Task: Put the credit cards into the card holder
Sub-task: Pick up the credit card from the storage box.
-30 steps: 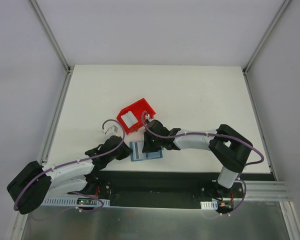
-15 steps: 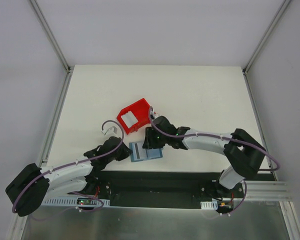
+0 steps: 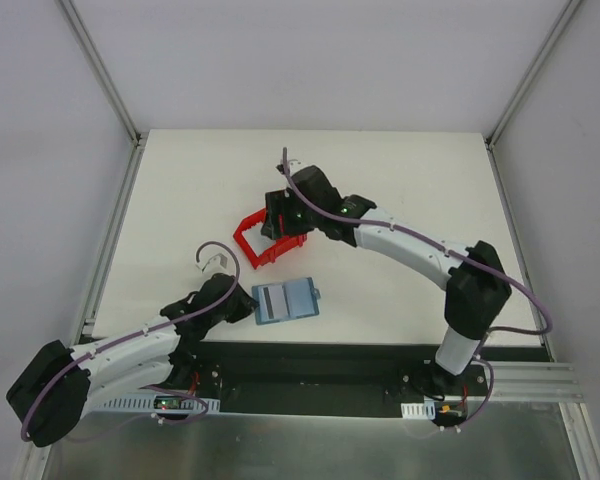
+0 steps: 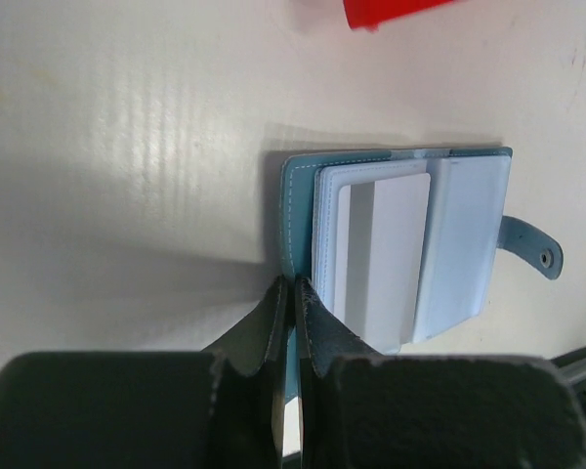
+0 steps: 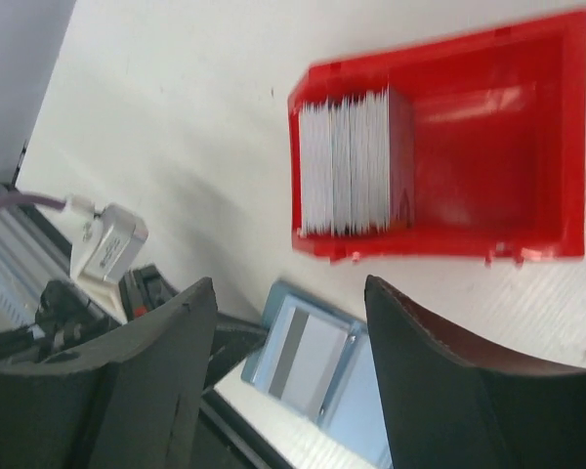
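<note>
a: where is the card holder (image 3: 285,300)?
b: lying open on the white table (image 3: 380,180), near the front edge, pockets facing up. its snap tab (image 4: 533,248) sticks out on the side away from the left arm.
a: and the left gripper (image 4: 293,305)?
b: pinched narrow on the holder's teal edge. in the left wrist view the fingers (image 4: 272,318) have only that thin flap between them.
a: anything in the pockets?
b: one card (image 4: 383,244) sits in the half of the holder by that gripper. it looks pale in the wrist view, and from above it shows a dark stripe.
a: and the other credit cards (image 5: 347,161)?
b: standing on edge in a tight stack at one end of the red bin (image 5: 508,117). the bin sits on the table just beyond the holder, not touching it.
a: right gripper (image 5: 288,288)?
b: up over the bin, jaws partly open, holding nothing. from above, its arm covers much of the bin, so only the bin's left part shows there.
a: is it touching the stack?
b: cannot tell from above. its own camera shows the stack lying clear of both fingers.
</note>
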Robot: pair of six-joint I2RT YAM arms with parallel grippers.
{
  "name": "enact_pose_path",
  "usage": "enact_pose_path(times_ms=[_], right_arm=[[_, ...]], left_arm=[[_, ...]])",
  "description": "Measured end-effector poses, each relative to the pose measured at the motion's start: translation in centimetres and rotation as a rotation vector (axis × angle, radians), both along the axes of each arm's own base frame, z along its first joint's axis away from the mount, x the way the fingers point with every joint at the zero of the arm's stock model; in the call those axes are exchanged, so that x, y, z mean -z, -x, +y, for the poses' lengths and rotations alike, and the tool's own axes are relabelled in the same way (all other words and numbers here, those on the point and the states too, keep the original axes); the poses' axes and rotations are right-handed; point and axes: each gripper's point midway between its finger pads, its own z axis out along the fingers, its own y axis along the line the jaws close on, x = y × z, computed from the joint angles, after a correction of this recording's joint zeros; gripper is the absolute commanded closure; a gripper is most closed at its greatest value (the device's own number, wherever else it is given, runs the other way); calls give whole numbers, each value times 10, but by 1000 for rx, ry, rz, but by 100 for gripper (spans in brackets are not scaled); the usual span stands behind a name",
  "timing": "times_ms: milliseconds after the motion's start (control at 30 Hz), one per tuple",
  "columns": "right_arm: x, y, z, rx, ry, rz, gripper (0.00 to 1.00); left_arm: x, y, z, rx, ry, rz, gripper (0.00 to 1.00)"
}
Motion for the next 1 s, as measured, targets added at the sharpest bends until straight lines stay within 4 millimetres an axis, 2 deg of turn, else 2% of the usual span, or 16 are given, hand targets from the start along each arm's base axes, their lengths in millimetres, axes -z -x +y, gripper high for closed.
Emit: enact_pose_path(times_ms=[67, 133, 200, 300, 433, 533, 833, 1000], right_arm=[[-4, -17, 9, -11, 10, -16, 34], [1, -31, 15, -22, 36, -8, 33], [13, -46, 22, -40, 59, 9, 32], [42, -57, 25, -67, 102, 61, 31], [76, -63, 26, -96, 147, 135, 28], [91, -67, 28, -121, 153, 176, 23], [98, -74, 47, -183, 103, 216, 20], [110, -73, 53, -205, 96, 247, 20]], left_arm=[[0, -4, 5, -23, -4, 2, 100], [0, -8, 10, -42, -8, 2, 100], [-1, -12, 14, -53, -14, -3, 100], [-1, -14, 16, -50, -17, -5, 100], [-1, -14, 16, -38, -18, -3, 100], [0, -15, 17, -30, -20, -2, 100], [0, -18, 16, -15, -15, -2, 100], [0, -19, 15, -14, -11, -3, 100]])
